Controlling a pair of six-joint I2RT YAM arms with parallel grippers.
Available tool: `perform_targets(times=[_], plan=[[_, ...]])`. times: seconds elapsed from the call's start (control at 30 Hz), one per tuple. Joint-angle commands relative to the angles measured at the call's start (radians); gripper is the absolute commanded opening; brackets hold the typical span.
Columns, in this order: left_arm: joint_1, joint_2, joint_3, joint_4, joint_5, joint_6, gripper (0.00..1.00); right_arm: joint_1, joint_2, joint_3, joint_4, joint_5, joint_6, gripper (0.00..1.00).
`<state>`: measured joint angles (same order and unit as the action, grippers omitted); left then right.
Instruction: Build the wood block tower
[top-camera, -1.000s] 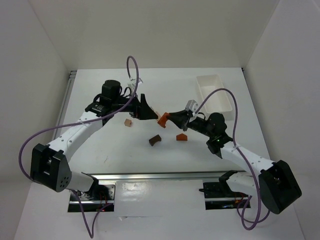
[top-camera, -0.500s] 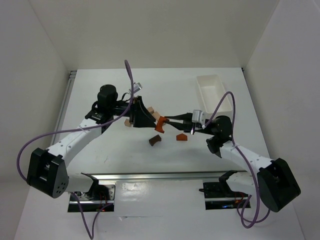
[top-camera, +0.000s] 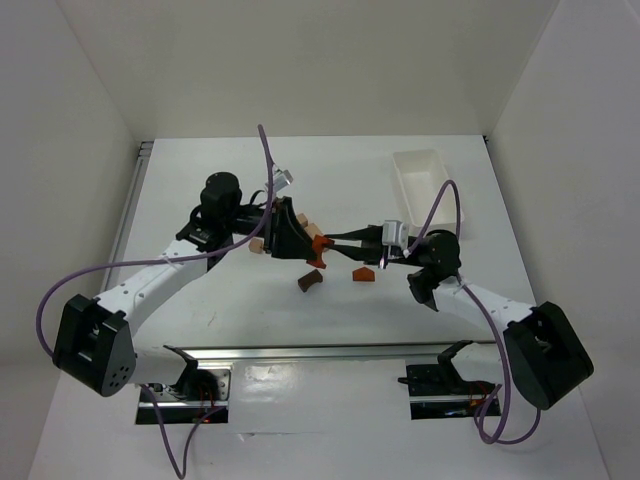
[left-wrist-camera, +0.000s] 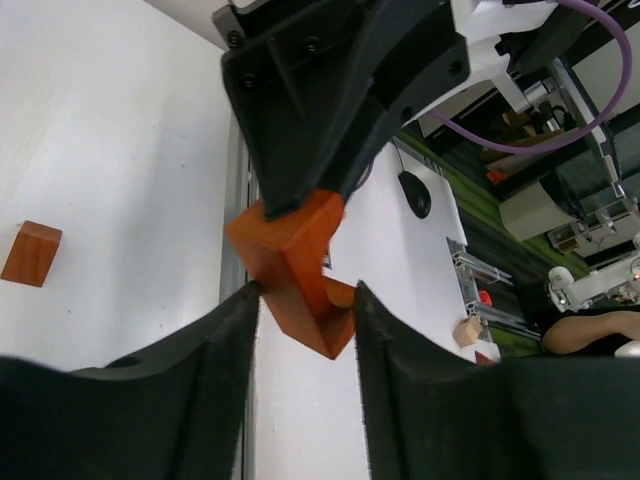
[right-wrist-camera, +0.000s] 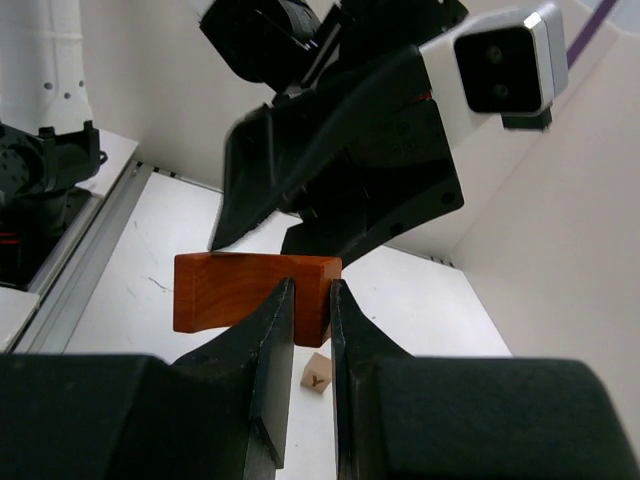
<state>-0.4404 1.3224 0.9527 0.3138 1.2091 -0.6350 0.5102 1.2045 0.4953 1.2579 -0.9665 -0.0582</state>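
Note:
An orange-red block (top-camera: 318, 250) hangs above the table's middle, held by my right gripper. My right gripper (top-camera: 329, 243) is shut on one end of it; in the right wrist view the block (right-wrist-camera: 230, 290) sticks out left of my right gripper (right-wrist-camera: 310, 290). My left gripper (top-camera: 303, 247) is closing on the other end; in the left wrist view the block (left-wrist-camera: 295, 265) is between the fingers of my left gripper (left-wrist-camera: 305, 292). On the table lie a dark brown arch piece (top-camera: 311, 281), an orange house-shaped piece (top-camera: 363, 272) and a tan cube (top-camera: 257, 245).
A white plastic tray (top-camera: 432, 187) stands at the back right. A tan lettered cube (right-wrist-camera: 317, 372) lies on the table under the held block. Another small orange-brown block (left-wrist-camera: 32, 253) shows in the left wrist view. White walls enclose the table on three sides.
My left gripper has moved in from the left and is closing on the orange-red block that my right gripper holds. The right gripper has swung the block higher and stayed shut.

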Motion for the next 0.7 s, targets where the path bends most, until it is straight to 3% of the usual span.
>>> perform_targets(times=[0.0, 0.1, 0.2, 0.33, 0.37, 0.5, 0.57, 0.67], plan=[[-0.014, -0.017, 0.006, 0.033, 0.040, 0.014, 0.48, 0.017, 0.012, 0.045, 0.142, -0.006, -0.012, 0.00], [-0.014, -0.017, 0.006, 0.054, 0.040, 0.014, 0.34, 0.017, 0.012, 0.045, 0.153, -0.006, -0.012, 0.00], [-0.014, -0.026, -0.012, 0.093, 0.061, -0.020, 0.32, 0.027, 0.012, 0.045, 0.172, -0.006, -0.012, 0.00], [-0.014, -0.037, -0.045, 0.168, 0.079, -0.043, 0.60, 0.036, 0.021, 0.035, 0.236, -0.017, -0.012, 0.00], [-0.014, -0.037, -0.045, 0.182, 0.079, -0.054, 0.75, 0.036, 0.032, 0.035, 0.236, -0.017, -0.012, 0.00], [-0.014, -0.071, -0.045, 0.153, 0.090, -0.033, 0.89, 0.036, 0.041, 0.035, 0.236, -0.017, -0.048, 0.00], [-0.014, -0.107, -0.054, 0.122, 0.069, -0.003, 0.91, 0.036, 0.041, 0.035, 0.236, -0.002, -0.057, 0.00], [-0.014, -0.158, -0.092, 0.151, 0.069, 0.006, 0.95, 0.036, 0.041, 0.013, 0.370, -0.003, -0.036, 0.00]])
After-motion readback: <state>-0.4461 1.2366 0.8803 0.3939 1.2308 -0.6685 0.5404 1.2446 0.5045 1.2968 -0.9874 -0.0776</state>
